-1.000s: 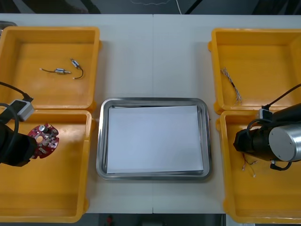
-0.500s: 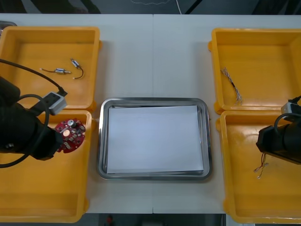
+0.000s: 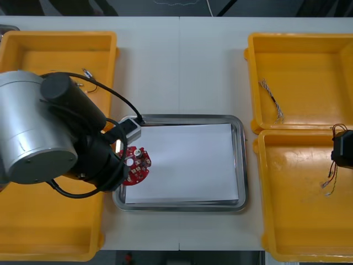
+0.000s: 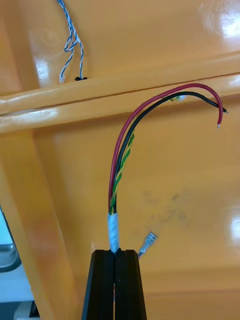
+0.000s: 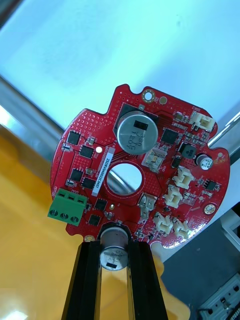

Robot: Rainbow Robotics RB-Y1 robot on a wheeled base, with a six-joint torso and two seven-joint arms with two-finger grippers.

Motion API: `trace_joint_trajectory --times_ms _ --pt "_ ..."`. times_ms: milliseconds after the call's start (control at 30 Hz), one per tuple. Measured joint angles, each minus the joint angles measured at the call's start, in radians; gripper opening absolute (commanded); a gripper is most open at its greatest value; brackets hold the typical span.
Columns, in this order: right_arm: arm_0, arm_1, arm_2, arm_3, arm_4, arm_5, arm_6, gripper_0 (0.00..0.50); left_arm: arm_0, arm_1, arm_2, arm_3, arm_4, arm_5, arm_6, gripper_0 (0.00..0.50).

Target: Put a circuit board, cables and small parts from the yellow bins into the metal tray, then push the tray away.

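**Front view.** The light table carries the tray, white inside, between yellow bins. The left arm reaches across the near left bin. Its left claw holds the board over the tray's left end, just inside the rim. From here you cannot tell whether the board touches the white floor. The right claw hangs over the near right bin, and the red-yellow cable dangles from it, well apart from the tray. A blue-white cable lies in the far right bin. Small parts lie in the far left bin, partly behind the arm.

**Left wrist view.** This view adds the grip that the arm covers from above. The fingers clamp a silver can at the board's edge and stand apart by its width. The board's component side faces the camera. The white tray floor lies behind it, with the tray rim and bin wall nearer the fingers.

**Right wrist view.** The fingers press almost together on the cable's white tape. The wires arch free above the bin floor. The blue-white cable lies beyond the wall between the two bins.

**Step in hand.** You are most likely placing the board. The next move calls for lowering it flat onto the white floor, clear of the rim, and then releasing the can. The held cable would then have to cross to the tray. The blue-white cable and small parts are not yet picked.
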Motion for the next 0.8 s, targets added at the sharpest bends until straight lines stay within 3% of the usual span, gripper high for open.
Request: trace_joint_trajectory --times_ms 267,500,733,800 --pt "-0.022 -0.127 0.0 -0.002 -0.143 0.0 0.003 0.0 -0.034 -0.053 -0.147 0.136 -0.087 -0.108 0.0 0.0" --pt "-0.053 -0.196 0.0 -0.006 -0.225 0.0 0.06 0.0 -0.047 -0.078 -0.224 0.237 -0.127 -0.207 0.0 0.0" --pt "-0.06 -0.204 0.005 -0.06 -0.215 0.0 0.069 0.0 -0.047 -0.078 -0.259 0.27 -0.155 -0.242 0.0 0.007" --pt "-0.06 -0.204 0.019 -0.076 -0.192 0.0 0.069 0.0 -0.047 -0.078 -0.26 0.271 -0.155 -0.242 0.0 0.169"
